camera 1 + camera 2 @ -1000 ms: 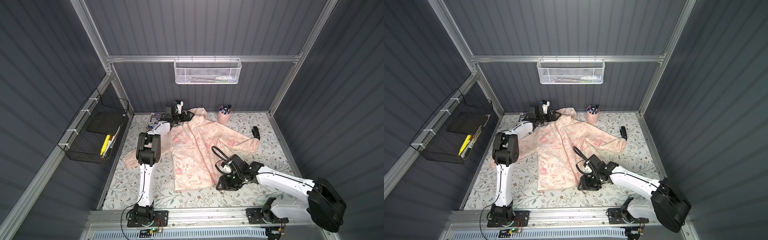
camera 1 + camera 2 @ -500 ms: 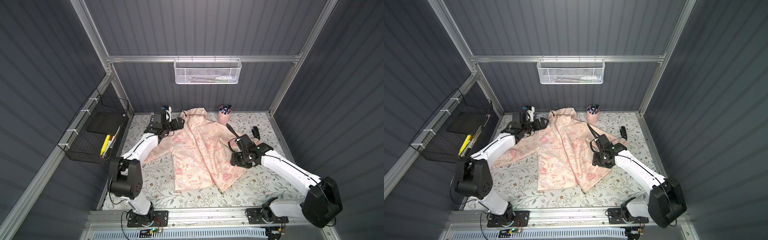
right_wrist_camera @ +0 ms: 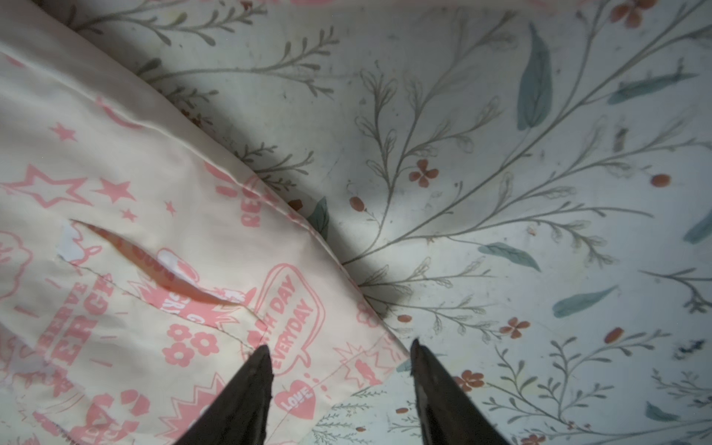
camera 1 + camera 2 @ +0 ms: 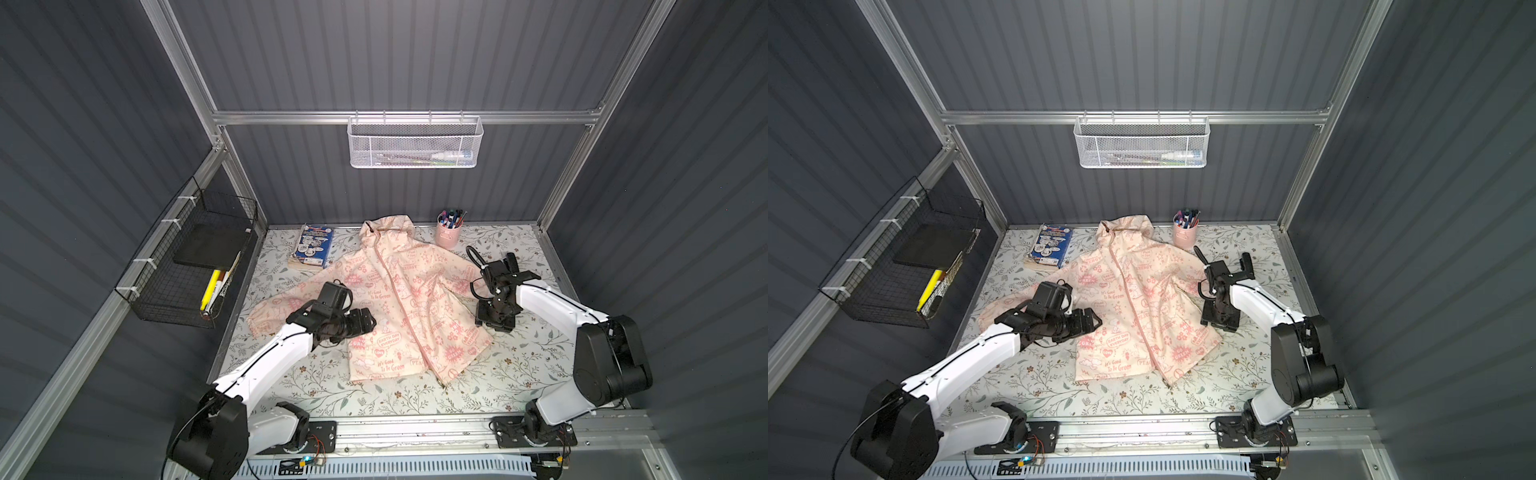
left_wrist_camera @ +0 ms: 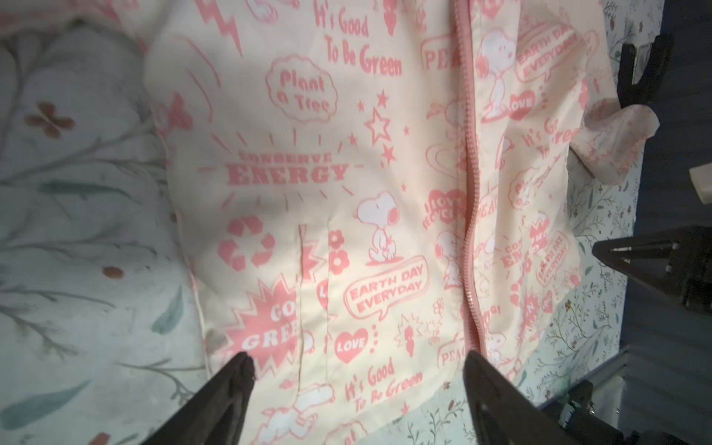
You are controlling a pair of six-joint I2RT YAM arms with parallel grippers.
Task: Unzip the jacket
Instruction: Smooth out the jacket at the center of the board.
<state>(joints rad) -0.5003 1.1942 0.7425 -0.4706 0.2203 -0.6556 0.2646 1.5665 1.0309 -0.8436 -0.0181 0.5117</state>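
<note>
In both top views we see the jacket (image 4: 399, 299) spread flat on the mat (image 4: 316, 386), hood toward the back wall. The left gripper (image 4: 371, 322) is at one side and the right gripper (image 4: 494, 323) at the other.

Only the left wrist view shows us the pink zipper (image 5: 471, 192) up close, and the fingers (image 5: 235, 385) apart and empty.

The right wrist view shows its fingers (image 3: 250, 385) spread over the jacket's edge and bare mat, gripping nothing.

Ribbed grey walls (image 4: 415, 54) and aluminium frame (image 4: 407, 117) enclose the floral desk (image 4: 519, 374). White basket (image 4: 414, 143) hangs on the rear wall, black basket (image 4: 187, 266) on a side wall.
</note>
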